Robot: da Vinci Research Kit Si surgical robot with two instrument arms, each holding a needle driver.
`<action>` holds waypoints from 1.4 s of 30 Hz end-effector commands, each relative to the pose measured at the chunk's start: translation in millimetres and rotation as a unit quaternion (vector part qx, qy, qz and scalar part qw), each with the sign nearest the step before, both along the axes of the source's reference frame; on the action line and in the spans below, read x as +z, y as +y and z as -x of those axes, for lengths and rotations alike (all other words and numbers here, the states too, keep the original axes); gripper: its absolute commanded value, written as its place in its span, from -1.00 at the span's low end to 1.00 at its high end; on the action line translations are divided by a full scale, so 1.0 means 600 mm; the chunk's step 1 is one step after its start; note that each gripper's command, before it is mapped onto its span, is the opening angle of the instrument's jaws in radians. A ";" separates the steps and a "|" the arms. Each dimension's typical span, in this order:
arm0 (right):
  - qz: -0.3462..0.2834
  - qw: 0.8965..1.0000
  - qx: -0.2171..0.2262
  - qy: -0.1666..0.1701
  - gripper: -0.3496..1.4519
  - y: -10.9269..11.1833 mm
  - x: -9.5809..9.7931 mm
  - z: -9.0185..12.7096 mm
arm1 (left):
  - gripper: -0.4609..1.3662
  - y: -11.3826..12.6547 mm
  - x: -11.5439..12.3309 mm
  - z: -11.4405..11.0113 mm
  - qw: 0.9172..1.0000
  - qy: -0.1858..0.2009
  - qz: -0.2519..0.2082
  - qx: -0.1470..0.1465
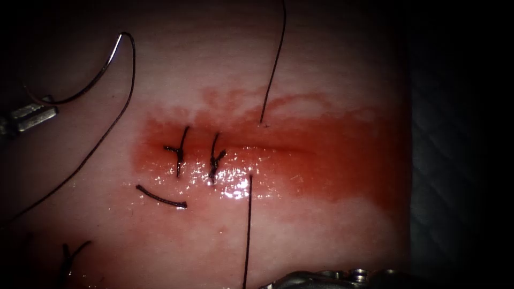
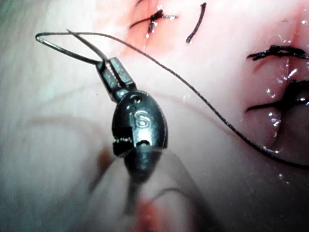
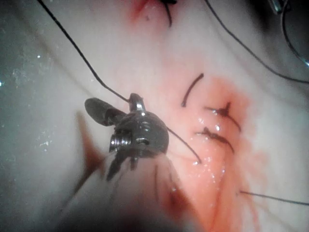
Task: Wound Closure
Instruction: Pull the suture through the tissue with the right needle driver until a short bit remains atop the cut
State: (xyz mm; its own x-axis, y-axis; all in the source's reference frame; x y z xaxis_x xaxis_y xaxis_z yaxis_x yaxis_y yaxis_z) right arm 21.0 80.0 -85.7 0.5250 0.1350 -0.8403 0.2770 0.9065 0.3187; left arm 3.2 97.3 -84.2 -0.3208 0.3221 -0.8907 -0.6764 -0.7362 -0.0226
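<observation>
My left tool (image 1: 33,114) is at the far left, jaws shut on the curved needle (image 1: 88,85) near its pointed end. The needle is in the air, out of the tissue, left of the cut (image 1: 251,152). In the left wrist view the jaws (image 2: 112,70) clamp the needle (image 2: 67,50), and thread (image 2: 203,99) trails from its back end. Thread (image 1: 273,64) enters the tissue above the cut and comes out below it (image 1: 249,214). That thread runs down towards my right tool (image 1: 321,278) at the bottom edge. Its jaws (image 3: 99,109) are open, with the thread (image 3: 77,50) meeting them.
Two tied stitches (image 1: 181,151) (image 1: 216,156) cross the cut's left part. A short cut piece of thread (image 1: 160,199) lies below them, and more thread ends (image 1: 69,256) lie at the lower left. Red fluid (image 1: 321,155) wets the tissue around the cut.
</observation>
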 end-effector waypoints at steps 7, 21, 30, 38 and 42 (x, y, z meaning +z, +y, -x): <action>0.016 0.999 0.050 0.005 0.86 0.0079 0.0021 0.0074 | -0.88 0.0000 0.0001 0.0001 1.000 0.000 -0.001 0.003; 0.038 0.991 0.124 -0.023 0.76 0.0165 0.0181 0.0036 | -0.88 -0.0001 0.0000 0.0002 1.000 0.000 -0.001 0.002; 0.030 0.985 0.167 -0.039 0.69 0.0146 0.0233 0.0007 | -0.88 -0.0002 0.0000 0.0001 1.000 0.000 -0.001 0.002; 0.031 0.983 0.178 -0.039 0.64 0.0147 0.0247 -0.0029 | -0.88 -0.0003 -0.0001 0.0001 1.000 0.000 -0.001 0.002; 0.029 0.982 0.183 -0.042 0.63 0.0153 0.0259 -0.0046 | -0.88 -0.0003 -0.0001 0.0001 1.000 0.000 -0.001 0.002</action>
State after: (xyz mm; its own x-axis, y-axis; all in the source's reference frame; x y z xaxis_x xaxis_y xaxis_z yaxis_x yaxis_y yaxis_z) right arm 24.0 89.3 -70.0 0.5181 0.2807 -0.8080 -0.0989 0.9580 0.2693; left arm 3.1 97.1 -84.2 -0.3224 0.3227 -0.8899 -0.6779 -0.7348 -0.0209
